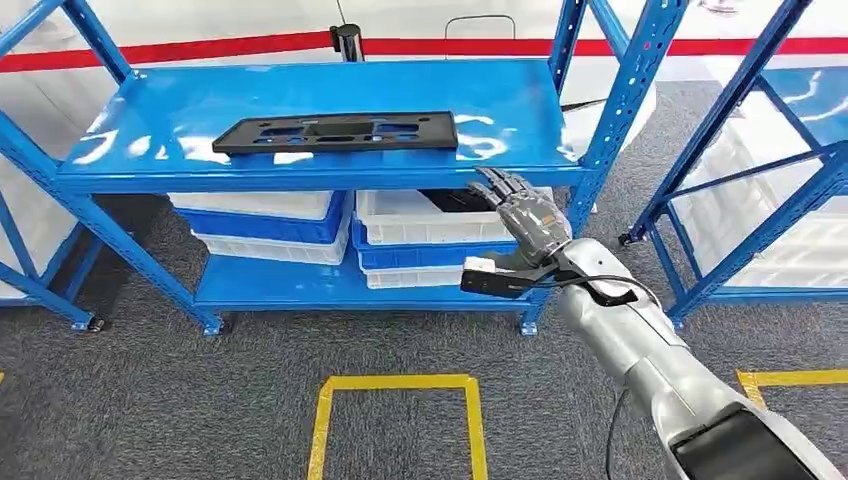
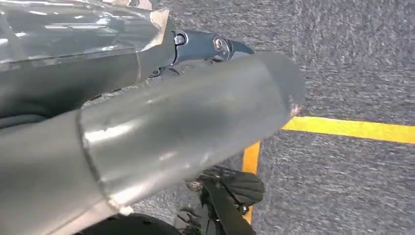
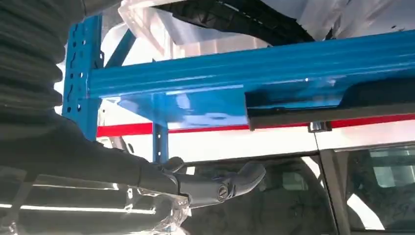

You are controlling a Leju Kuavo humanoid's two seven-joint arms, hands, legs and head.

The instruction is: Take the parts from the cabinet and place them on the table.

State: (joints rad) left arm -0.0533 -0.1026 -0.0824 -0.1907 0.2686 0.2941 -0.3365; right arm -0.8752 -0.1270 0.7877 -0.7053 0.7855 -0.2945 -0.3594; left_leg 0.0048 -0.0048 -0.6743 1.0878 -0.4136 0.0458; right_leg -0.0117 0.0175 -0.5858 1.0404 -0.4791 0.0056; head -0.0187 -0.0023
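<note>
A flat black part (image 1: 335, 132) with several cut-outs lies across the top blue shelf (image 1: 300, 178) of the cabinet. My right hand (image 1: 525, 215) is raised just in front of that shelf's front edge, to the right of the part, fingers stretched and apart, holding nothing. In the right wrist view its fingers (image 3: 220, 185) point past the blue shelf edge (image 3: 254, 73), with the black part (image 3: 298, 104) beyond. Another dark part (image 1: 455, 200) sits in a white bin under the shelf. My left hand (image 2: 171, 127) hangs over the carpet, holding nothing.
White and blue bins (image 1: 270, 228) are stacked on the lower shelf. A second blue rack (image 1: 760, 170) with white bins stands to the right. Yellow floor tape (image 1: 400, 385) marks a box on the grey carpet. Red tape (image 1: 250, 45) runs behind the cabinet.
</note>
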